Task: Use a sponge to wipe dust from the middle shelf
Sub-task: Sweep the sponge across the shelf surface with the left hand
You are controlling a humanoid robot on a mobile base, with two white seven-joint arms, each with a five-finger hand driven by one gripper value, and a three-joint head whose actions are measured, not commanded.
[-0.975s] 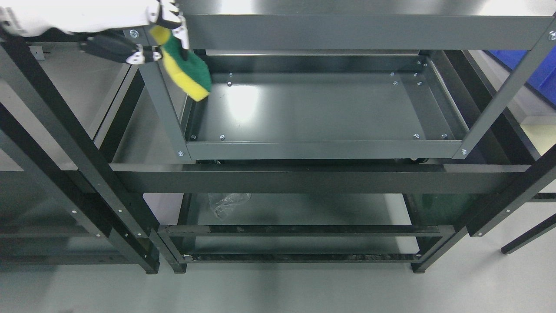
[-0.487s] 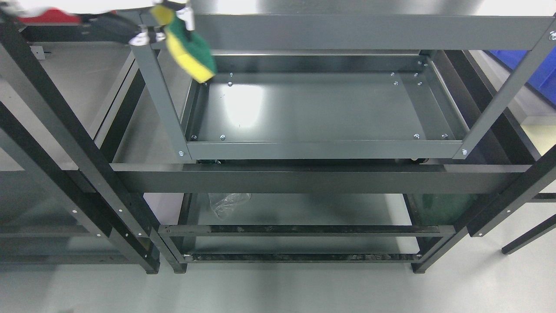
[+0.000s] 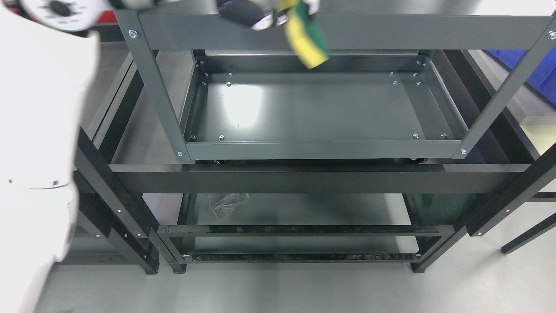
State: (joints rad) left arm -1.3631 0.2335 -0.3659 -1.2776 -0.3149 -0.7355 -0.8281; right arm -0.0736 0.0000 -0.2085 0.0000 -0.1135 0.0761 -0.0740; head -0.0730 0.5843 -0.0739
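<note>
The hand [image 3: 260,11] above the shelf [image 3: 312,108] is cut off by the top edge, and the sponge [image 3: 307,41] in it is blurred.

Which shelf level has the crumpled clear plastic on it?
The lower grey shelf, beneath the middle grey metal shelf tray; the crumpled clear plastic lies at its left. The middle tray is bare.
</note>
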